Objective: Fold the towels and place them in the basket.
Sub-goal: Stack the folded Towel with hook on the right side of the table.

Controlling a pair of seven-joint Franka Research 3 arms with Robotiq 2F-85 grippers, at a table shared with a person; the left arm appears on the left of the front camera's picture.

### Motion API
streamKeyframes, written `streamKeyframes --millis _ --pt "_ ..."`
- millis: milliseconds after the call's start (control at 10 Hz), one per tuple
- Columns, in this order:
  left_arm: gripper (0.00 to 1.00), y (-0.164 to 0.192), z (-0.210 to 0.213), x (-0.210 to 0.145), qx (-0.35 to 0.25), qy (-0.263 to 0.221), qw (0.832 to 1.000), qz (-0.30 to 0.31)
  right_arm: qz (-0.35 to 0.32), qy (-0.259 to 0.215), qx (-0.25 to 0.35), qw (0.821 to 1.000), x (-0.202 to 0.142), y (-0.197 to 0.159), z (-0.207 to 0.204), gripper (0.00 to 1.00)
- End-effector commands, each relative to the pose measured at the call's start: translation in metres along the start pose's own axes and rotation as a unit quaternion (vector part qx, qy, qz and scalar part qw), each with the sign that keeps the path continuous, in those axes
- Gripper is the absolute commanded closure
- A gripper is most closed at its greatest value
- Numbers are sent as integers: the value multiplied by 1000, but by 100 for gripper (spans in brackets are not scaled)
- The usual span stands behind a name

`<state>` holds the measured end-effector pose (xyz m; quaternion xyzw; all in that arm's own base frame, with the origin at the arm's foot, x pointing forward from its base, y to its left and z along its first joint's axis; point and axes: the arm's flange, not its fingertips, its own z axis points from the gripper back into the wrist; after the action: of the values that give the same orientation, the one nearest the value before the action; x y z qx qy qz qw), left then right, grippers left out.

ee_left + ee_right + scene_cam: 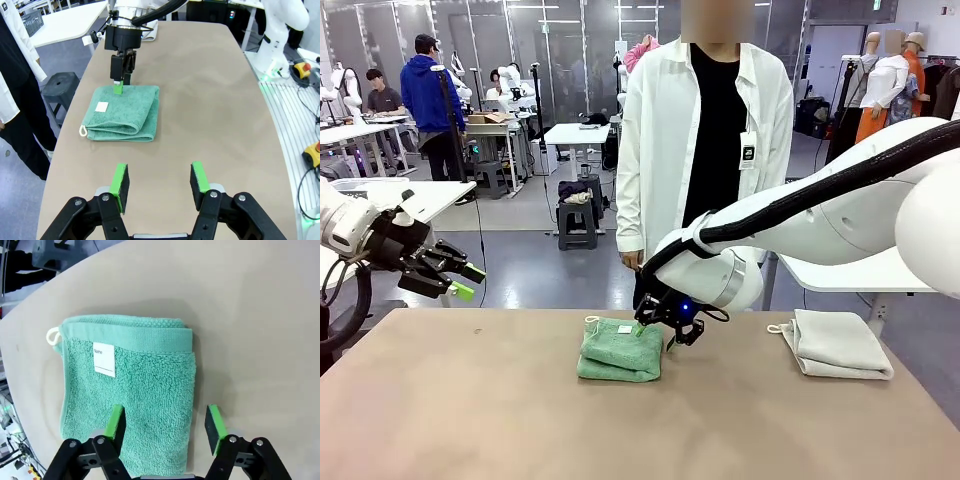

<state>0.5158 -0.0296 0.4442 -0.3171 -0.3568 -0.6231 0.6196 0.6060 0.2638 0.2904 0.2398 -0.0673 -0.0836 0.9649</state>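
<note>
Right gripper hangs spread over the folded green towel at table centre, one pad above its 3 o'clock edge. It should straddle every layer before closing. Off-white towel waits at 3 o'clock. Left gripper idles, spread.

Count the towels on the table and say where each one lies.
2. The green towel lies folded mid-table under the right claw; the off-white towel lies folded near the table's right edge.
</note>
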Motion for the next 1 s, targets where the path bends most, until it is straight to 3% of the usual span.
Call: streamKeyframes --millis 0,300,400,500,600,700,800,900 --pt "37 -1 1 3 3 1 1000 -1 5 2 9 1000 3 0 -3 35" --pt "37 -1 1 3 3 1 1000 -1 0 7 2 1000 6 -1 -6 35" --pt "37 -1 1 3 3 1 1000 -1 7 10 3 1000 4 -1 -8 52" --pt "37 -1 1 3 3 1 1000 -1 7 12 7 1000 4 0 -8 54" --pt "37 -1 1 3 3 1 1000 -1 8 14 8 1000 3 1 -8 72" --pt "37 -1 1 3 3 1 1000 -1 10 15 8 1000 2 2 -7 74" --pt "37 -1 1 3 3 1 1000 -1 12 16 7 1000 1 3 -7 92" --pt "37 -1 1 3 3 1 1000 -1 14 20 5 1000 0 3 -6 94"
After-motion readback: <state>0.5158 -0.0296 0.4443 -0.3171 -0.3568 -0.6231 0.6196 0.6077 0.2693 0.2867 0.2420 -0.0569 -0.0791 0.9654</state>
